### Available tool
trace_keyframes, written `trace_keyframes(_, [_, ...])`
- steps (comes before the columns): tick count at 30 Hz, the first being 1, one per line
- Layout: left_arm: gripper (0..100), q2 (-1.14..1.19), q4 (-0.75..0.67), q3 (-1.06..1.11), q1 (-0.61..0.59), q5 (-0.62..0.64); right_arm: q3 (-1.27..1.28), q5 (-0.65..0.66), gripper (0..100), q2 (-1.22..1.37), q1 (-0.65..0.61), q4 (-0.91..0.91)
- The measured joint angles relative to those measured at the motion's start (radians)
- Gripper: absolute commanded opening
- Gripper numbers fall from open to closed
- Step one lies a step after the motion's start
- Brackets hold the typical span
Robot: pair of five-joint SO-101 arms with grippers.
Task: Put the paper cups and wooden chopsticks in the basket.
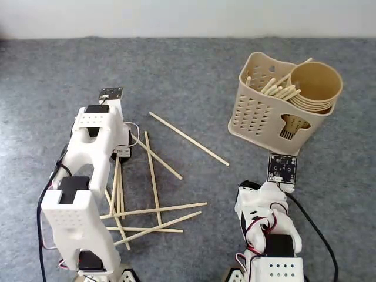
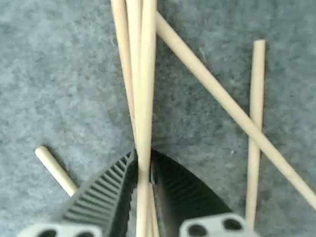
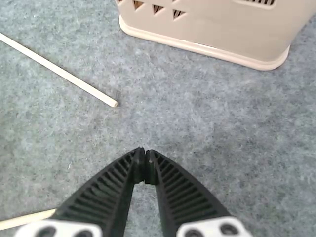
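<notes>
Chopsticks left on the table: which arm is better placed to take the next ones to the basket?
Left. The left claw is shut on chopsticks in the pile; the right claw is shut on nothing, near the basket.

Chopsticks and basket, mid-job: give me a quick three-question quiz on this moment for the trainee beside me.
1. True or false: the left tool is shut on chopsticks.
2. Fill in the blank: the right tool is shut and holds ____.
3. Pick one: where are the paper cups?
A. Lying loose on the table
B. Stacked inside the basket
C. Held by the right tool

Key: 1 true; 2 nothing; 3 B.
</notes>
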Motion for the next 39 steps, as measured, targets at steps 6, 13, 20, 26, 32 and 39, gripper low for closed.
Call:
trace_keyframes(6, [1,-0.126,0.074,0.002,0.02,0.04,0.0,0.0,0.9,0.0,0.0,0.0])
trace_keyframes(13, [1,-0.439,0.132,0.003,0.112,0.077,0.0,0.0,0.9,0.0,0.0,0.0])
trace_keyframes(20, [1,-0.677,0.069,0.003,0.216,0.08,0.0,0.0,0.9,0.0,0.0,0.0])
trace_keyframes(26, [1,-0.747,-0.112,0.003,0.232,0.149,0.0,0.0,0.9,0.0,0.0,0.0])
trace_keyframes(32, [1,-0.753,-0.278,-0.018,0.288,0.224,0.0,0.0,0.9,0.0,0.0,0.0])
trace_keyframes(39, [1,-0.753,-0.321,-0.152,0.433,0.324,0.0,0.0,0.9,0.0,0.0,0.0])
